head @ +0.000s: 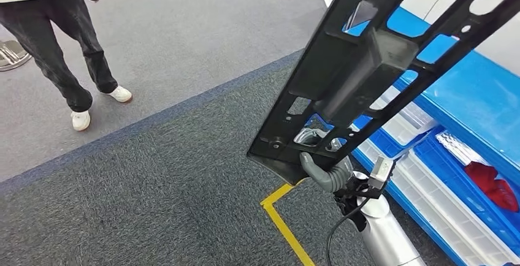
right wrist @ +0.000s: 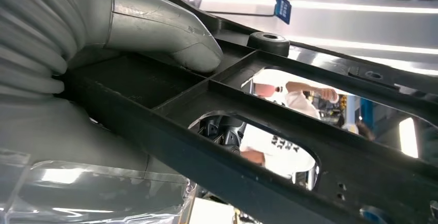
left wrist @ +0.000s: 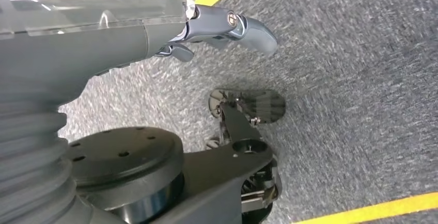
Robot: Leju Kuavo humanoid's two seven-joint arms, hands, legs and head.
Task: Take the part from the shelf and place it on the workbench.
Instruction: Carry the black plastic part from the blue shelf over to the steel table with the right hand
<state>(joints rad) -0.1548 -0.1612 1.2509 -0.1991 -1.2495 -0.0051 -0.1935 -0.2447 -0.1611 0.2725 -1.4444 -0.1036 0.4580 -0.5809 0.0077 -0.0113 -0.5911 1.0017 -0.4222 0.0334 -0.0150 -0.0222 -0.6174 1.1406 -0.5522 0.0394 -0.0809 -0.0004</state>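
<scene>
The part (head: pixel 374 57) is a long black plastic frame with several cut-outs. It rises slanted from the lower middle of the head view to the top right corner. My right hand (head: pixel 325 171) grips its lower end, the grey thumb wrapped over the edge. In the right wrist view the thumb (right wrist: pixel 170 33) presses on a rib of the part (right wrist: pixel 289 146), close to the camera. My left hand (left wrist: pixel 217 28) hangs above the grey carpet and holds nothing, its thumb sticking out.
A blue shelf (head: pixel 484 100) with white bins (head: pixel 405 125) and a red item (head: pixel 490 183) stands on the right, behind the part. Yellow floor tape (head: pixel 282 217) runs by my right arm. A person (head: pixel 55 39) stands at the far left on lighter carpet.
</scene>
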